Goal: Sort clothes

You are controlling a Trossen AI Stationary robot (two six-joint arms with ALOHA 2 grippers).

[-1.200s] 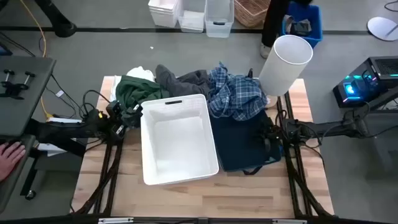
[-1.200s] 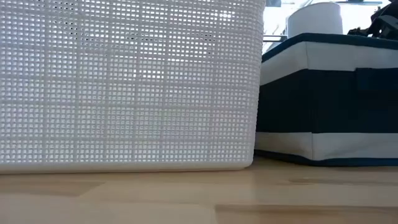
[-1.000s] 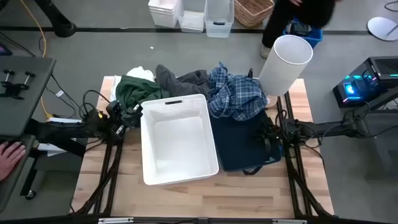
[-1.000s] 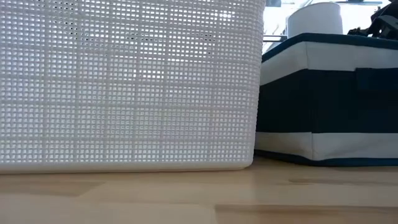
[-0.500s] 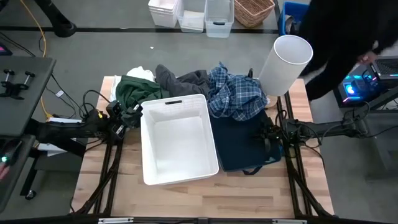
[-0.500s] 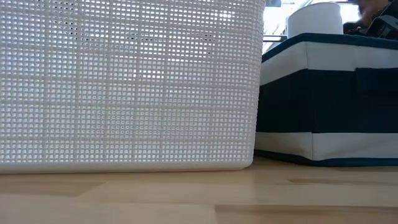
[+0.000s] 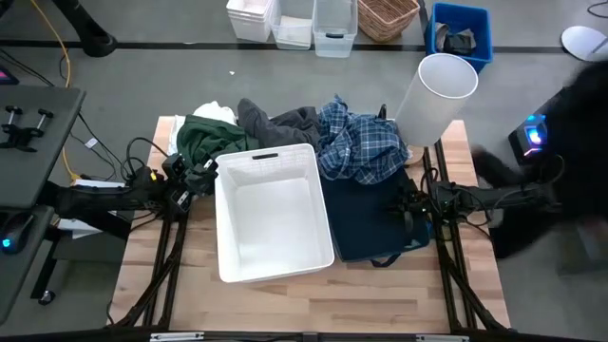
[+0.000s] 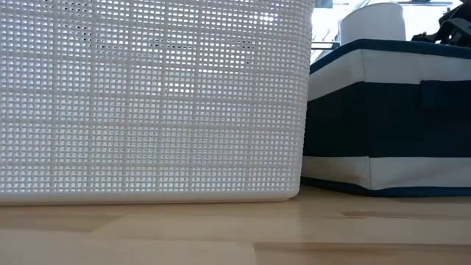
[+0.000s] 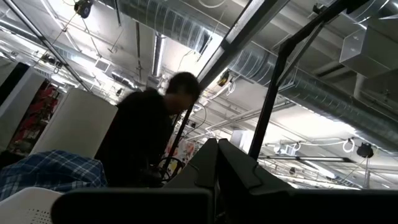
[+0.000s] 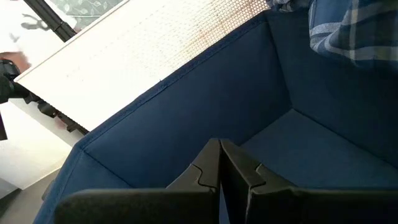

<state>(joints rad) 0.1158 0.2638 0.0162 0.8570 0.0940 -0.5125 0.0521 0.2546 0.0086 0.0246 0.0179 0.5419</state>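
Note:
The clothes lie heaped at the table's far side: a dark green garment (image 7: 204,141), a white one (image 7: 216,113) behind it, a dark grey one (image 7: 275,127), and a blue-and-white plaid shirt (image 7: 359,145) that drapes over the navy bin's far rim (image 10: 348,31). My left gripper (image 7: 205,176) is shut and empty beside the white bin's left wall, next to the green garment. My right gripper (image 7: 407,211) is shut and empty at the navy bin's right rim; its wrist view (image 10: 219,163) looks into the bin.
The white plastic bin (image 7: 274,211) and the navy blue bin (image 7: 372,218) stand side by side mid-table. A tall white cylinder (image 7: 435,97) stands at the far right corner. A person in dark clothes (image 7: 570,142) is at the table's right side.
Both arms have kept still. A person in dark clothes has walked from behind the table's far right corner round to its right side.

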